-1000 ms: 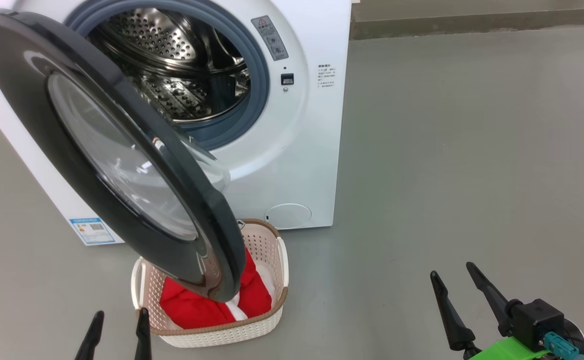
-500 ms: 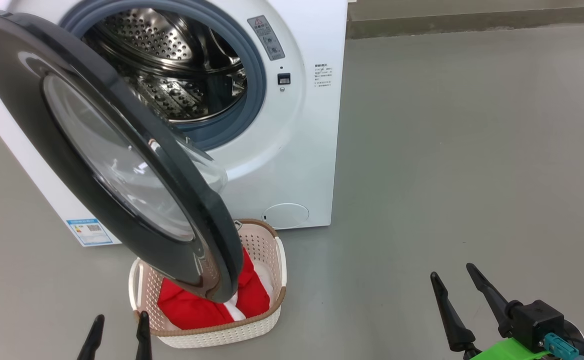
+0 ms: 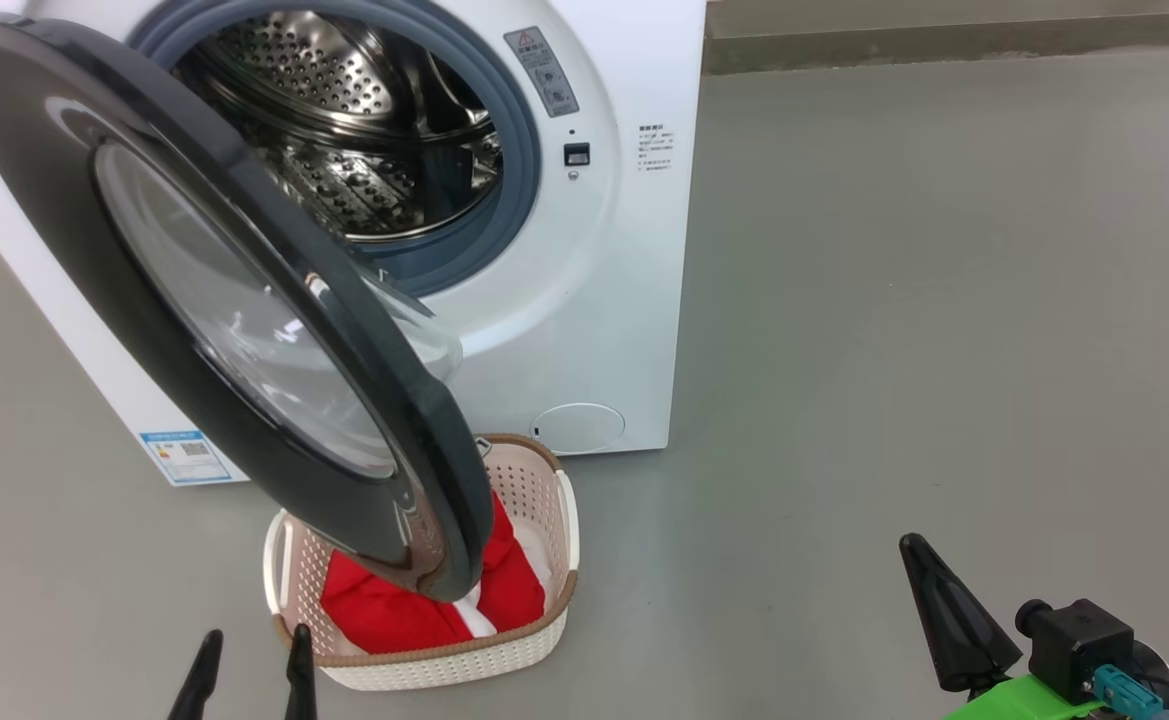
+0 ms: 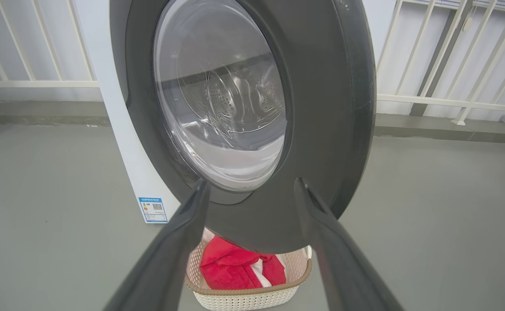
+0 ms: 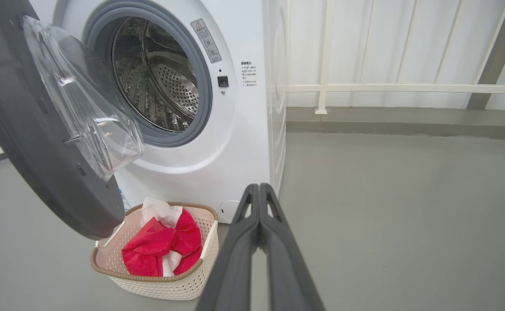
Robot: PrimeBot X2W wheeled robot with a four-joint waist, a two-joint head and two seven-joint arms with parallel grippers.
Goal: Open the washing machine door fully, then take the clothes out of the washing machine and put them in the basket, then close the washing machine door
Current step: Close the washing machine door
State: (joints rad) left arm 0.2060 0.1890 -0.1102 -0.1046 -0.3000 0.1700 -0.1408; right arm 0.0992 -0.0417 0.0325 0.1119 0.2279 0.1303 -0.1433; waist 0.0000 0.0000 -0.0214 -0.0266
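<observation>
The white washing machine (image 3: pixel 604 300) (image 5: pixel 239 142) stands with its black-rimmed door (image 3: pixel 204 300) (image 4: pixel 321 108) (image 5: pixel 40 164) swung wide open, and its steel drum (image 3: pixel 364 130) (image 5: pixel 157 82) looks bare. Below the door sits the cream basket (image 3: pixel 554 600) (image 4: pixel 252 298) (image 5: pixel 157 285) holding the red and white clothes (image 3: pixel 384 615) (image 4: pixel 230 268) (image 5: pixel 161 246). My left gripper (image 3: pixel 251 645) (image 4: pixel 252 190) is open, low at the front left of the basket, pointing at the door's outer face. My right gripper (image 3: pixel 912 545) (image 5: pixel 258 188) is shut on nothing, out over the floor to the right of the machine.
Grey floor (image 3: pixel 944 300) spreads wide to the right of the machine. A white railing (image 5: pixel 408 88) and a low kerb (image 5: pixel 408 123) run behind it. The open door overhangs the basket's left part.
My right gripper has closed its fingers together, from open to shut. The door, basket and left gripper stand as before; the head view shifts slightly.
</observation>
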